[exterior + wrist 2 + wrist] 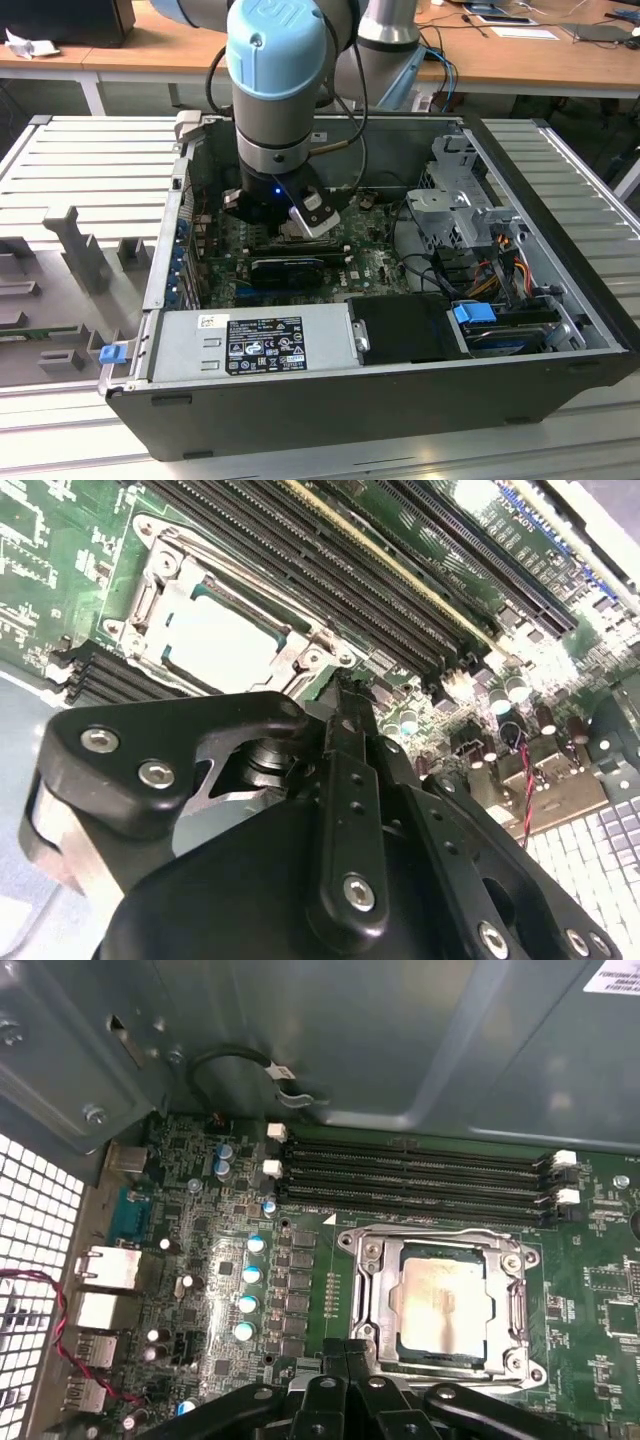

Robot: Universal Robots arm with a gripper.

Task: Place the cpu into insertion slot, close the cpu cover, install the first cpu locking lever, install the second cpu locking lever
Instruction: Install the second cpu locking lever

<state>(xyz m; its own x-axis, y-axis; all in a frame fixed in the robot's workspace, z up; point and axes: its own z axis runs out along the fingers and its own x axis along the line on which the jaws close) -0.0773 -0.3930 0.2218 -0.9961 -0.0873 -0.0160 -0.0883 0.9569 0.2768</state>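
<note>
With its black linkages folded together, I read the gripper (345,1360) as pinched narrow and empty, hovering at the 8 o'clock rim of the insertion slot (362,1290). The dull silver cpu (437,1307) sits inside, framed by the cpu cover (516,1305).

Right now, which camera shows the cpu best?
The first wrist view: the cpu lies flat in its socket, fully visible. The second wrist view shows it at a slant. In the exterior view the arm covers that area.
</note>
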